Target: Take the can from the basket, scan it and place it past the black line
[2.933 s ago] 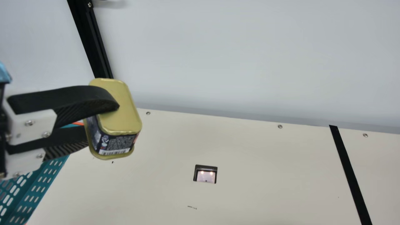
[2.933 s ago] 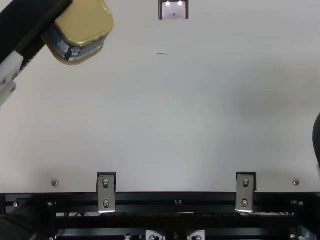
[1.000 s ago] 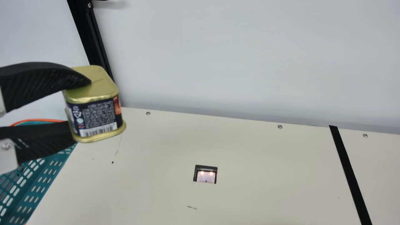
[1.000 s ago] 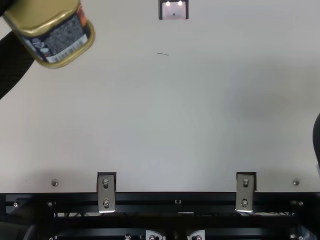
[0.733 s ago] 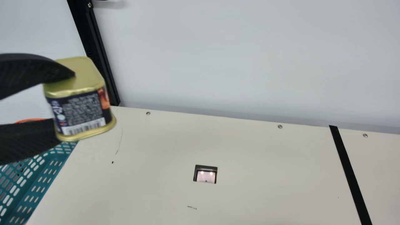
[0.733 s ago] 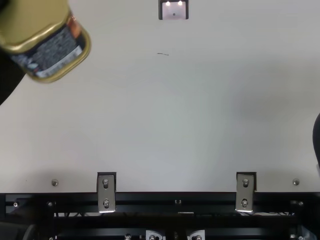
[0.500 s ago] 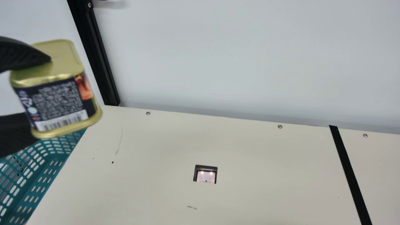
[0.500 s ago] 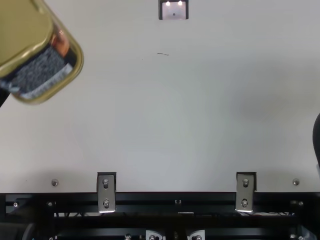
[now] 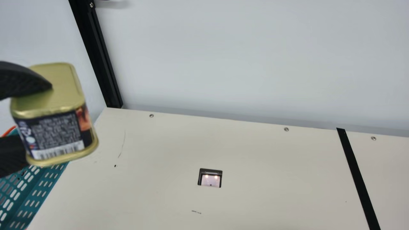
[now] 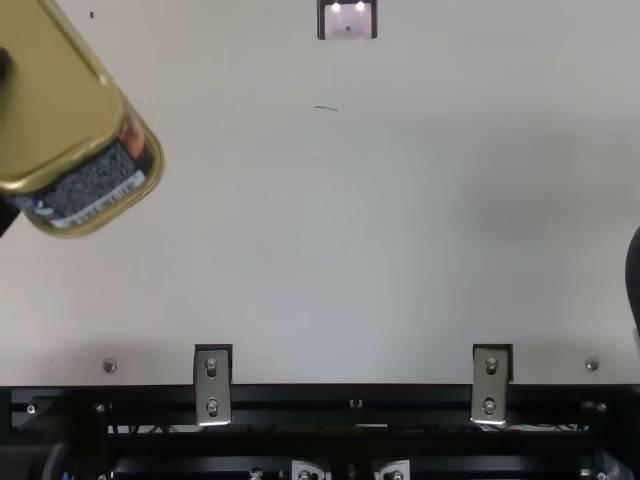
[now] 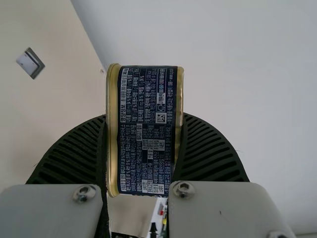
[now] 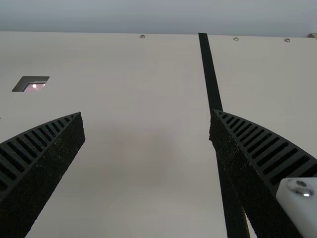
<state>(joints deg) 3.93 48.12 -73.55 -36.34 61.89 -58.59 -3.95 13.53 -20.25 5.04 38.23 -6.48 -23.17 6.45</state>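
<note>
Out of the basket (image 9: 19, 199), the can (image 9: 57, 127) hangs aloft, gripped in my left pincer (image 11: 144, 116); pickup looks done. Scanning at the lit scanner (image 9: 210, 180) seems left to do, then placing. My right pincer (image 12: 147, 113), spread wide, could obstruct the route past the black line (image 9: 358, 179), far right.

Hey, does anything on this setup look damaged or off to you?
Just small blemishes: a short dark scuff in front of the scanner, and a thin curved scratch farther back to its left, marking an otherwise plain tabletop. The can shows no obvious dents.
</note>
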